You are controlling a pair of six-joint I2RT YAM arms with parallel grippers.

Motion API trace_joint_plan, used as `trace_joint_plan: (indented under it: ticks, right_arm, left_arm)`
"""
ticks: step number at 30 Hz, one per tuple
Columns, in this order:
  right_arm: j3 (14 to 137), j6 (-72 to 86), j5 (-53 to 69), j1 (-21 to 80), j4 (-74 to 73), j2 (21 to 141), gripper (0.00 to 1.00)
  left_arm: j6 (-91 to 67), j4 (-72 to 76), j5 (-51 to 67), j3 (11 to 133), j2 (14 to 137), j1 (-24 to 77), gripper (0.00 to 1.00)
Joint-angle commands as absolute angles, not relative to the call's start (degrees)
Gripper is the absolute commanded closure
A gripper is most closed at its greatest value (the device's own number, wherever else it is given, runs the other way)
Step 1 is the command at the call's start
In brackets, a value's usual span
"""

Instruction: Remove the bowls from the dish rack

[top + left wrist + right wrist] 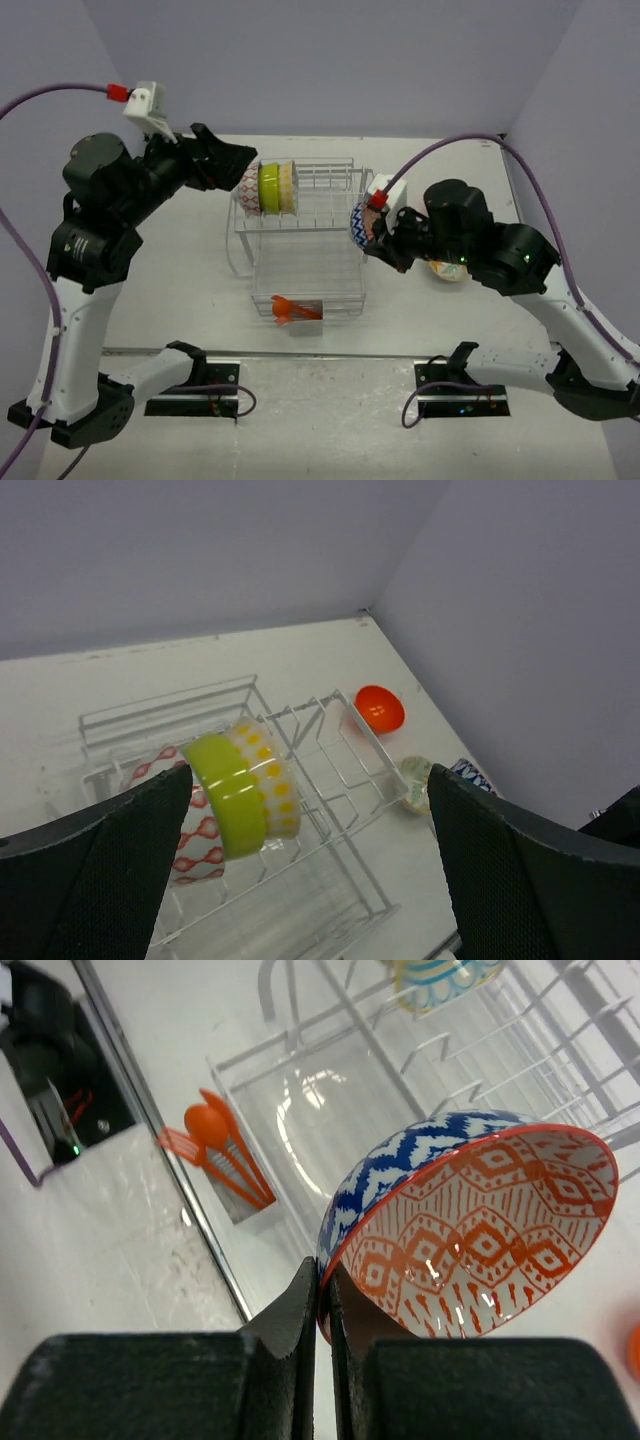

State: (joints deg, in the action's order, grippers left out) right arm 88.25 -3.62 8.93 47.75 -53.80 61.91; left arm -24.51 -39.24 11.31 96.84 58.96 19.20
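Your right gripper (322,1295) has its fingers pinched together on the rim of the blue-patterned bowl (460,1230), which hangs tilted right at the 3 o'clock edge of the dish rack (320,215). From above I can't tell if it's free of the wire, so I'd lift a touch before swinging out. It's a thin pinch on the rim, so the bowl could swivel; go slow and don't jerk the wrist. Aim for bare table (395,315) around 4 o'clock of the rack, near the floral bowl (450,271) but not on it. Mind the orange bowl (380,708) too: the left wrist view shows it just off the rack's corner. Get the bowl low and roughly level before letting go. Your left gripper (310,780) is spread wide and empty at the rack's 9 o'clock end. It's facing the red-patterned bowl (195,830), lime green bowl (228,790) and cream-yellow bowl (270,780), which stand on edge together. I'd hold it there until the right arm is out of the way.
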Motion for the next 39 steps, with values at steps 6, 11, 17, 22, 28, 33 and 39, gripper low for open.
trace_joint_plan:
  ticks: [6, 11, 17, 22, 28, 33, 39]
  right_arm:
    - [96.2, -16.4, -4.5, 66.9, -68.1, 68.5, 1.0]
    - [98.0, -17.6, -4.7, 77.5, -69.6, 71.9, 1.0]
    - [106.4, -16.1, -7.8, 81.4, -75.0, 80.4, 1.0]
    - [109.8, -15.0, -10.7, 82.2, -75.7, 82.7, 1.0]
    - [108.9, -14.4, -14.2, 82.4, -75.9, 83.5, 1.0]
    - [109.7, -13.9, -15.2, 82.4, -76.7, 84.2, 1.0]
    - [110.2, -14.1, -14.8, 82.7, -75.9, 85.1, 1.0]
  left_arm:
    - [-27.0, -42.4, 24.6, 99.6, 64.4, 31.3, 0.0]
    - [-30.8, -40.2, 25.7, 89.3, 63.0, 39.1, 0.0]
    - [-32.8, -41.6, 17.2, 81.8, 61.3, 47.8, 0.02]
    - [-33.0, -42.3, 15.8, 75.9, 59.4, 49.8, 0.1]
    - [-31.4, -44.0, 14.0, 72.8, 58.8, 49.9, 0.23]
    - [-30.2, -44.8, 12.7, 73.3, 59.5, 49.9, 0.63]
    - [-30.1, -44.0, 13.3, 73.6, 60.3, 49.9, 1.0]
